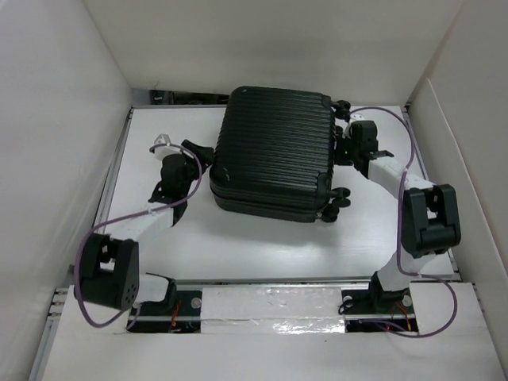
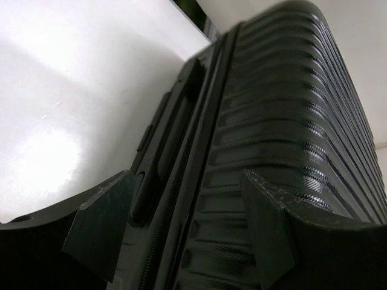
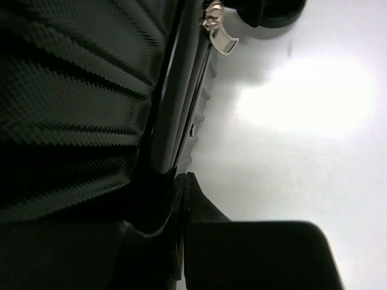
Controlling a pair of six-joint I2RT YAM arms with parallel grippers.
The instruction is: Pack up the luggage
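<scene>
The luggage (image 1: 274,151) is a large black ribbed hard-shell suitcase lying flat and closed in the middle of the white table. My left gripper (image 1: 205,163) is at its left side. In the left wrist view it (image 2: 184,232) is open, and its fingers (image 2: 100,232) straddle the suitcase's zipper seam (image 2: 181,181) and side handle. My right gripper (image 1: 343,151) is at the suitcase's right side between the wheels. In the right wrist view it (image 3: 185,184) is shut, with its tips against the shell's seam (image 3: 175,121). A silver zipper pull (image 3: 221,37) hangs farther along that seam.
White walls box in the table (image 1: 262,246) on the left, back and right. Small black wheels (image 1: 337,198) stick out of the suitcase's right side, one seen close in the right wrist view (image 3: 272,11). A taped rail (image 1: 270,305) runs along the near edge.
</scene>
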